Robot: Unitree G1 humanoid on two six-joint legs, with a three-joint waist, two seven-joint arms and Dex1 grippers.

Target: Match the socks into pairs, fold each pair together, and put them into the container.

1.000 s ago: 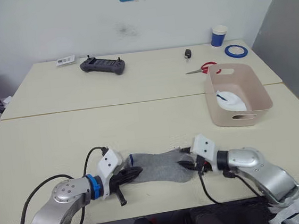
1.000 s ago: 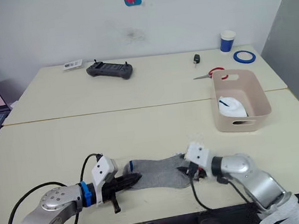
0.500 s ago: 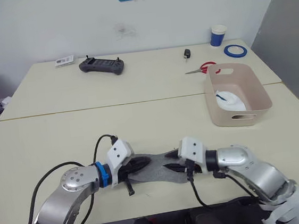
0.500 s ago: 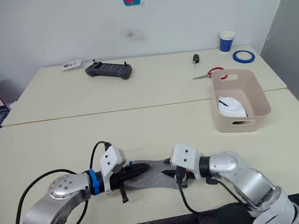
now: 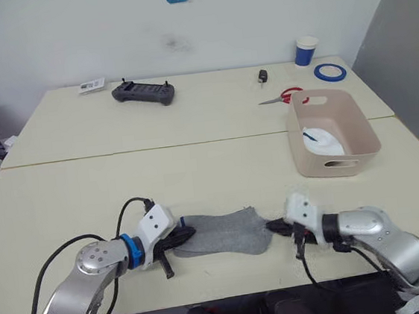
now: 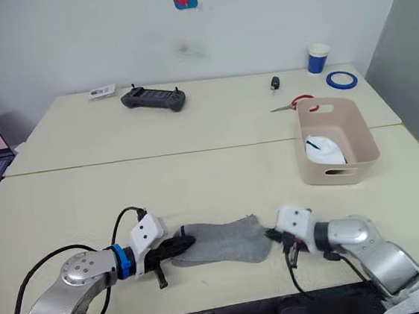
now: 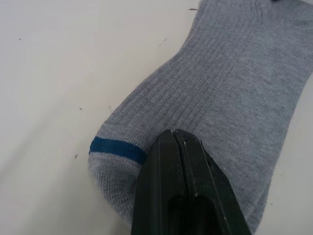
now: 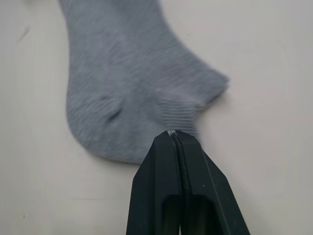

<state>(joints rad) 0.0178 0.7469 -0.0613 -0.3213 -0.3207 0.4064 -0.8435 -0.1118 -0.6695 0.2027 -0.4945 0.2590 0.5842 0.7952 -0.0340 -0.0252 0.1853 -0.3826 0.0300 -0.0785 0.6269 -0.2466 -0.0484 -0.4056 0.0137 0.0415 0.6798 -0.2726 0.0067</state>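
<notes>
Our left gripper (image 7: 174, 133) has its fingers pressed together on the toe end of the grey sock (image 5: 221, 233), just past the blue toe stripe (image 7: 117, 149), so it pinches the fabric. Our right gripper (image 8: 174, 133) has its fingers closed too, tips at the cuff edge of the same sock; we cannot tell for sure whether cloth is caught between them or they only touch it. The sock lies stretched flat between the two grippers, near the front edge of the desk (image 5: 195, 166), around its middle.

We judge that we are in the folding step for the grey socks: the ends are held and the piece is laid out straight. Next we would bring one end over the other, keeping both layers together, then carry the bundle to the container (image 5: 362, 123) near the desk's right edge, where a white sock (image 5: 320, 139) already lies.
</notes>
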